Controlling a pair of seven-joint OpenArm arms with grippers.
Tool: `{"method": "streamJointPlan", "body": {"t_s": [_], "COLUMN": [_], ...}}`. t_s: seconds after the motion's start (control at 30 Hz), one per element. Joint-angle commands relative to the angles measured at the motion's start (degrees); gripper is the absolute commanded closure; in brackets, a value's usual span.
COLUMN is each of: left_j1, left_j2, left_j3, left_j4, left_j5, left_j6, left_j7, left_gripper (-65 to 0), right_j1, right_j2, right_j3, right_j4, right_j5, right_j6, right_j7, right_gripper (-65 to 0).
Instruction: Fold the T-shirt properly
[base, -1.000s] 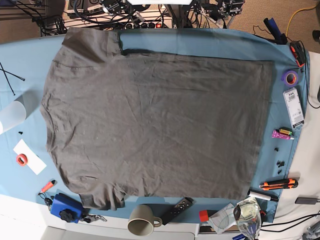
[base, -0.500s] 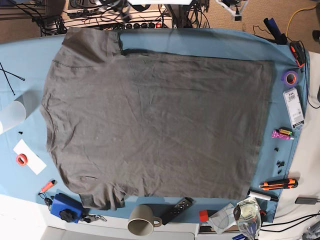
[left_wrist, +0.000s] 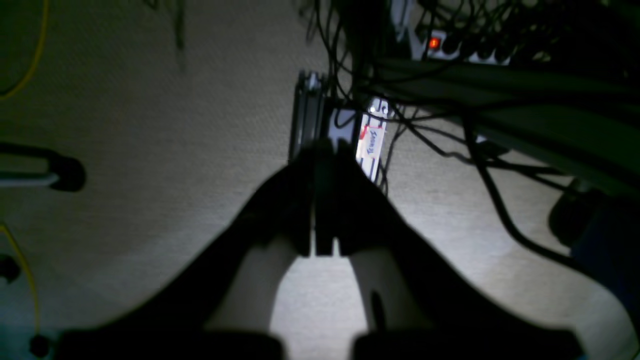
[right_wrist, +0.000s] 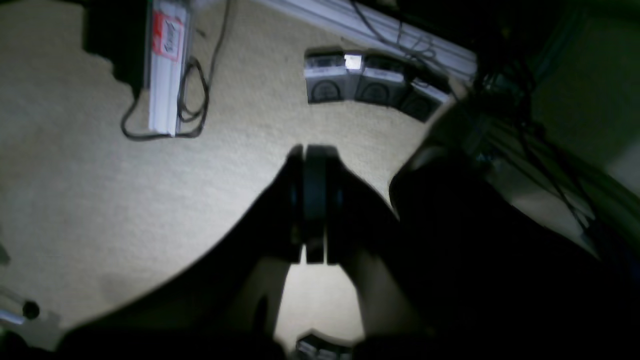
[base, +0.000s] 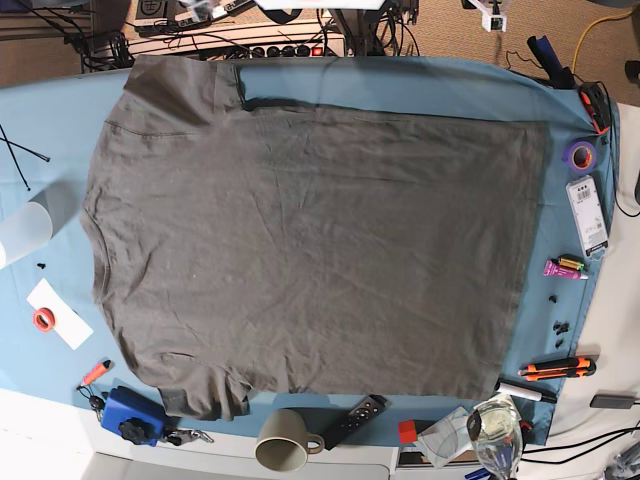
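The dark grey T-shirt (base: 310, 245) lies spread flat on the blue table cloth (base: 440, 80) in the base view, with its sleeves at the left and its hem at the right. Neither gripper touches it. My left gripper (left_wrist: 320, 152) has its fingers pressed together, empty, over beige carpet and cables behind the table. My right gripper (right_wrist: 314, 152) is also shut and empty over the carpet. In the base view only a small white part of the left arm (base: 490, 15) shows at the top edge.
Along the front edge are a beige mug (base: 283, 442), a black remote (base: 352, 420), a blue box (base: 133, 413) and a glass (base: 493, 430). A clear cup (base: 20, 232) stands at the left. A purple tape roll (base: 580, 153), a white tag (base: 587, 215) and an orange cutter (base: 558, 368) lie at the right.
Both arms have drawn back past the table's far edge and almost left the base view. The T-shirt has not moved.
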Motion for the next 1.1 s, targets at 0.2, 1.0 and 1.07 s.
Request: {"method": "streamJointPlan", "body": {"t_s": [0.2,1.0,1.07], "left_j1": [1.77,1.75,1.75], "left_j2": [-1.18,-1.31,-1.31], "left_j3": [-0.07,-0.04,-0.04], "left_j4": [1.97,1.97,1.97], "left_j5": [-0.28,-4.98,-4.98], "left_j6": [-1.25,-3.23,-3.26], "left_j7": [-0.42,-0.42,-0.42], "left_gripper": [0.0,0.0,0.0], "right_j1": [-8.74,-16.74,-15.34], "right_j2": [0.59,-6.69,-7.54], "right_j3": [16.96,54.16,54.16], "right_j4": [16.61,40.59,40.59], "right_j5": [15.3,30.95,29.66], "right_j6": [10.23,22.12,19.93], "right_j7": [-11.58,-21.03,-22.71], "right_gripper": [0.0,-25.1,-25.1]}}
